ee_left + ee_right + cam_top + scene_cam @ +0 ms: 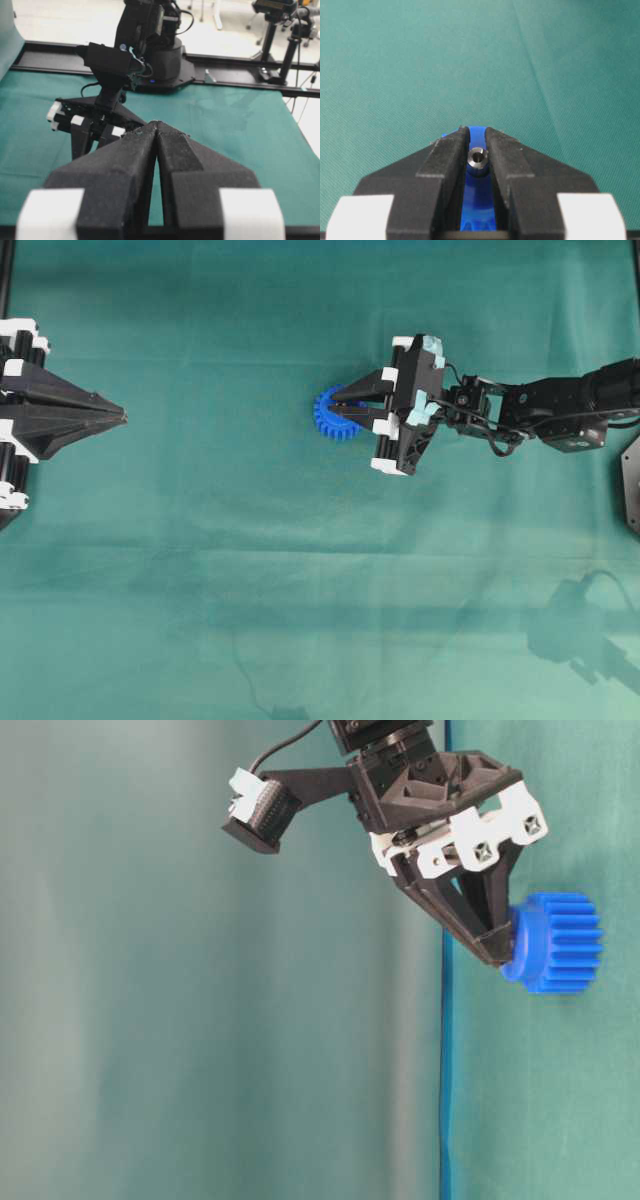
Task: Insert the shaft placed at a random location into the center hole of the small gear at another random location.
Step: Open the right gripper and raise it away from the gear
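**Right claw holds the shaft over the gear's hub**

The right claw (477, 150) pinches the shaft (477, 158) between its two black fingers (447, 160), the pin's shiny round end facing the wrist camera. Directly behind the pin lies the small gear (335, 413), bright blue, resting flat on the green table (200, 570) a little above the middle of the overhead view. In the table-level view the fingertips meet the gear's raised hub (522, 952); the center hole is covered by the fingers and pin, so whether the shaft has entered it cannot be told.

The left claw (122, 417) sits at the left edge of the overhead view, its fingers pressed together and holding nothing (the left wrist camera shows them meeting at the tip).

Bare cloth runs between the two claws and below the gear, well away from the table's edges. The black rail (230, 62) borders the far side.
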You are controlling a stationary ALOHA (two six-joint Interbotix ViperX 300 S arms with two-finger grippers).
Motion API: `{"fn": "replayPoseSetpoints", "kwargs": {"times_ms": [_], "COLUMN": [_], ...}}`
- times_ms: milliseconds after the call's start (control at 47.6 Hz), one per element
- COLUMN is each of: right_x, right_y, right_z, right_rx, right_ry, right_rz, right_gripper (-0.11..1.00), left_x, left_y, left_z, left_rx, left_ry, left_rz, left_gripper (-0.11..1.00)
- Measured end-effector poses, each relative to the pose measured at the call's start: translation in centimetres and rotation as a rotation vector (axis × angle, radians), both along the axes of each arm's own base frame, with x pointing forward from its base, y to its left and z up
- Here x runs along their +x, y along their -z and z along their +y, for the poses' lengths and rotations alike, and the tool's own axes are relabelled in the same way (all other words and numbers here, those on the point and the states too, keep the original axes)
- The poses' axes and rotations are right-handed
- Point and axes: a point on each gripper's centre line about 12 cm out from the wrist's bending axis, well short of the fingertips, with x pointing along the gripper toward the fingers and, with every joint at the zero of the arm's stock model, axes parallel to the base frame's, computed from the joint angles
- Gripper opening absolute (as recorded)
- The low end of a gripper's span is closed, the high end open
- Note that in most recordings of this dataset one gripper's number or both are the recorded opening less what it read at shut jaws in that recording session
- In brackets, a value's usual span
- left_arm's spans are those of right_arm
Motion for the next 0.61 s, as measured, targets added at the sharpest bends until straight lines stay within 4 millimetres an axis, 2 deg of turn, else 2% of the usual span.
{"fn": "replayPoseSetpoints", "kwargs": {"times_ms": [336,399,526,568,610], "right_x": [-0.04,-0.04,-0.05,-0.06,-0.09], "right_y": [0.16,0.16,0.18,0.11,0.03], "right_z": [0.01,0.01,0.02,0.01,0.02], "right_rx": [0.005,0.007,0.007,0.008,0.011], "right_ry": [0.001,0.001,0.001,0.003,0.003], "right_rz": [0.010,0.009,0.011,0.012,0.016], "right_gripper": [0.15,0.29,0.68,0.78,0.80], "left_x": [0.00,0.01,0.00,0.01,0.00], "left_y": [0.00,-0.06,0.00,-0.06,0.00], "left_z": [-0.03,-0.03,-0.03,-0.03,-0.03], "left_rx": [0.000,0.000,-0.002,-0.006,-0.008], "left_ry": [0.002,0.002,0.002,0.002,0.002], "left_rz": [0.000,-0.002,0.000,-0.002,0.000], "left_gripper": [-0.01,-0.01,-0.01,-0.01,-0.01]}}
